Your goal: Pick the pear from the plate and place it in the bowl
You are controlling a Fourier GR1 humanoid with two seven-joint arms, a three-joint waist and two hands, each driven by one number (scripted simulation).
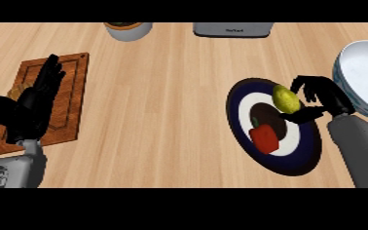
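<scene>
In the head view, the right robot hand [323, 97] curls around the yellow pear [286, 99] over the dark-rimmed plate [241, 90], beside the white bowl [354, 73], while the left robot hand [37, 102] rests spread above the cutting board [68, 95].

One pear [286, 99], one red pepper [265, 138], one plate [241, 126], one bowl [352, 73], one cutting board [68, 97], two hands [36, 102] [327, 97]

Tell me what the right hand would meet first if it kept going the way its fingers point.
The pear: the right hand points left, fingers already curling beside it on the plate. Whether they touch it is unclear.
</scene>
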